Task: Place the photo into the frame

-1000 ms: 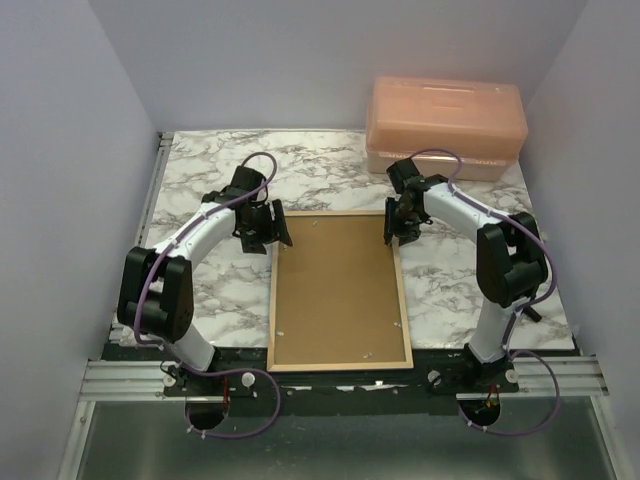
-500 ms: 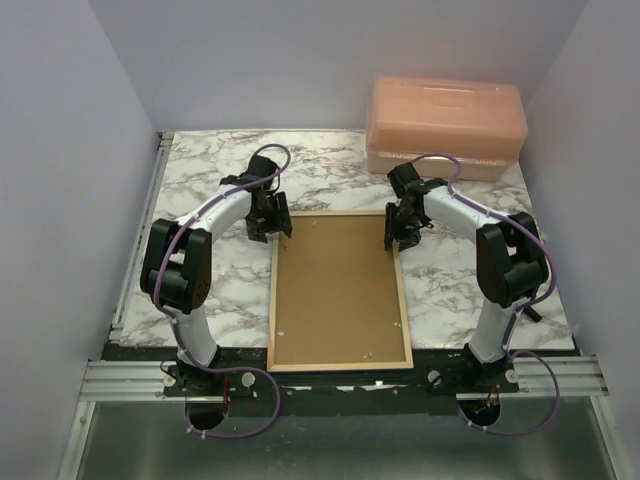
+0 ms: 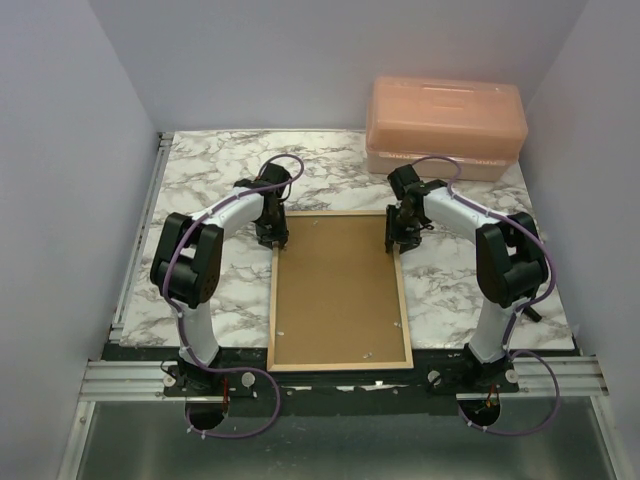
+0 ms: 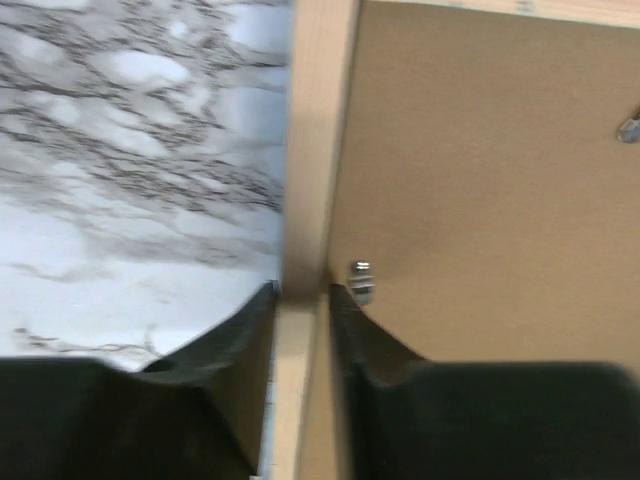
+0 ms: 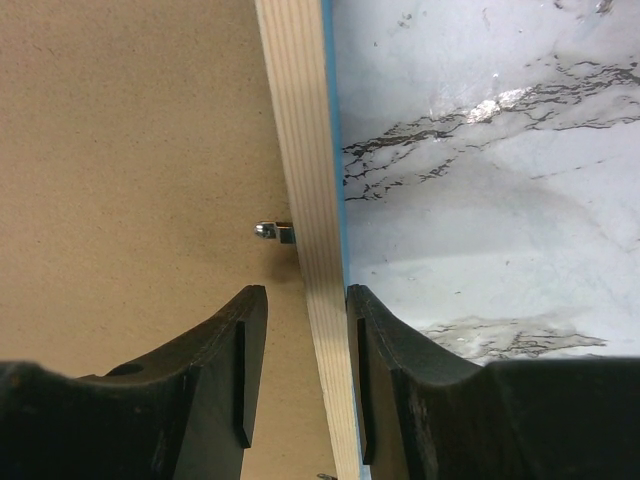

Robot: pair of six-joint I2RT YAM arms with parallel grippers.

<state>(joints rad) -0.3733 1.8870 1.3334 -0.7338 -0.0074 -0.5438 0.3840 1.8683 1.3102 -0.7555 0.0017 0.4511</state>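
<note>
The frame (image 3: 404, 300) lies face down on the marble table, pale wood back up, with a brown hardboard backing sheet (image 3: 338, 290) inside it. The photo is not visible. My left gripper (image 3: 275, 238) is at the frame's far left corner. In the left wrist view it (image 4: 303, 292) is shut on the left rail (image 4: 318, 150), next to a metal tab (image 4: 361, 280). My right gripper (image 3: 395, 240) is near the far right corner. In the right wrist view it (image 5: 305, 292) is open and straddles the right rail (image 5: 300, 130), with a gap at the inner finger.
A peach plastic box (image 3: 445, 125) stands at the back right of the table, close behind the right arm. Grey walls close in both sides. The frame's near edge reaches the table's front edge between the arm bases.
My left arm has lowered and turned a little at the frame's far left corner and now grips the rail. The right arm and the frame have not moved.
</note>
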